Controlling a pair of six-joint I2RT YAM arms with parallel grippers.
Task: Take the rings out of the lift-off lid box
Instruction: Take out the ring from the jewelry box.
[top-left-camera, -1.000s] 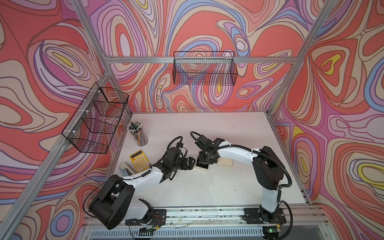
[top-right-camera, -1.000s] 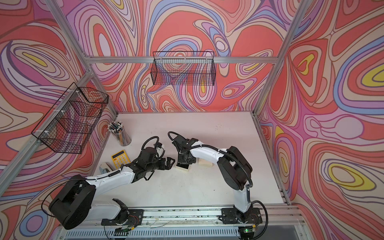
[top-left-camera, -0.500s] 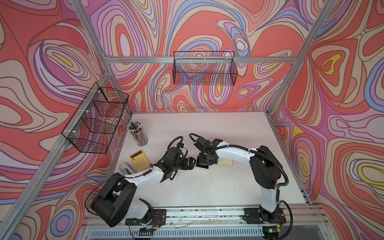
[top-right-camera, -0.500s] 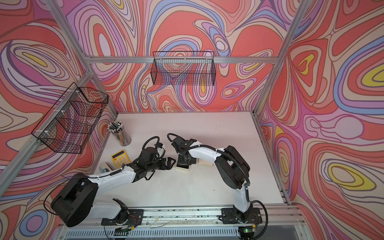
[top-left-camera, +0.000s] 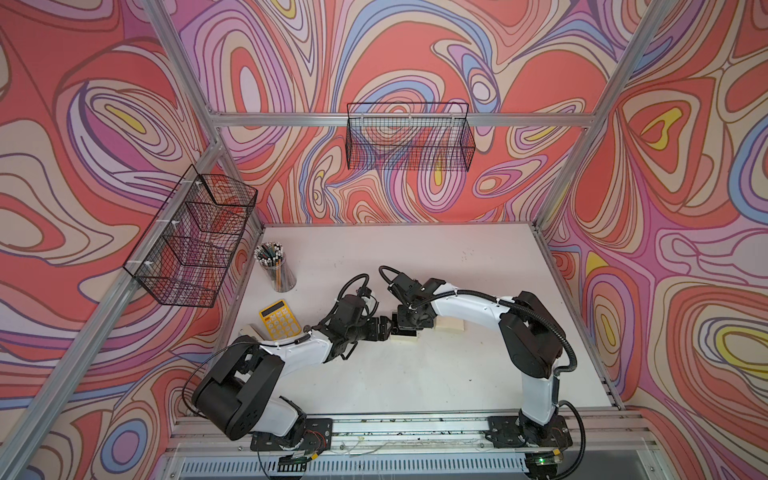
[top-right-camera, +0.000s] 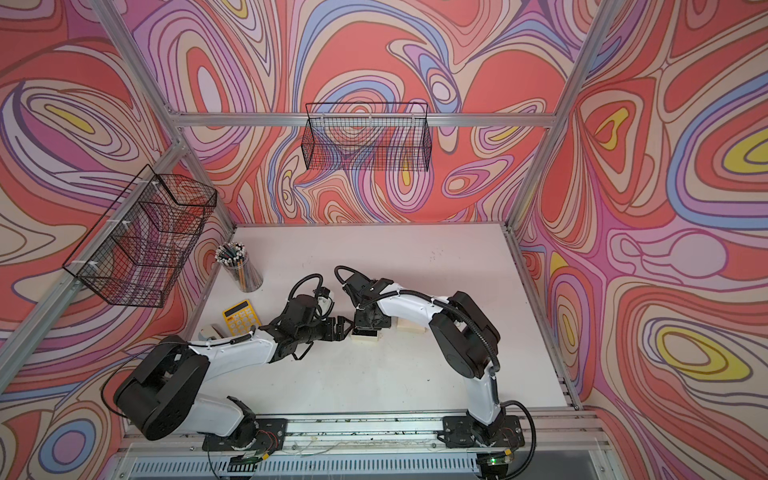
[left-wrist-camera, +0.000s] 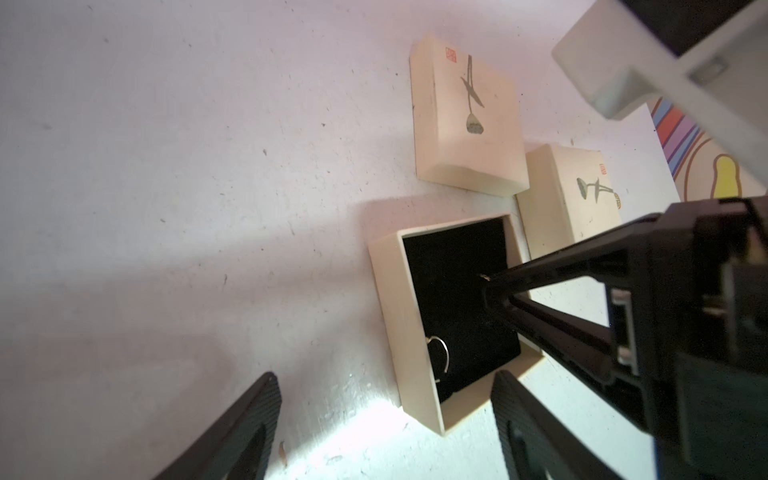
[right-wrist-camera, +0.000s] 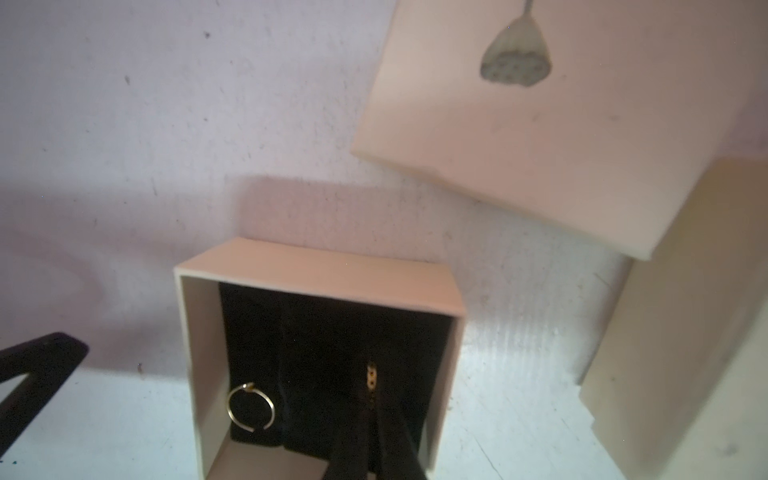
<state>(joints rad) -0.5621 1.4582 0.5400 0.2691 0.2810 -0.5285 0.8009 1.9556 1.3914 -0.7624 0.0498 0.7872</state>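
Right gripper (right-wrist-camera: 372, 399) jaws pinch a gold ring (right-wrist-camera: 370, 376) edge-on inside the open box (right-wrist-camera: 316, 274), frame lower centre; thin hold may slip on lifting. Left gripper (left-wrist-camera: 382, 419) spread beside box; second ring (right-wrist-camera: 249, 405) lower left.

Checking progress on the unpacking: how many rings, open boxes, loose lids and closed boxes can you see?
Rings: 2
Open box: 1
Loose lid: 1
Closed box: 1
Total: 5
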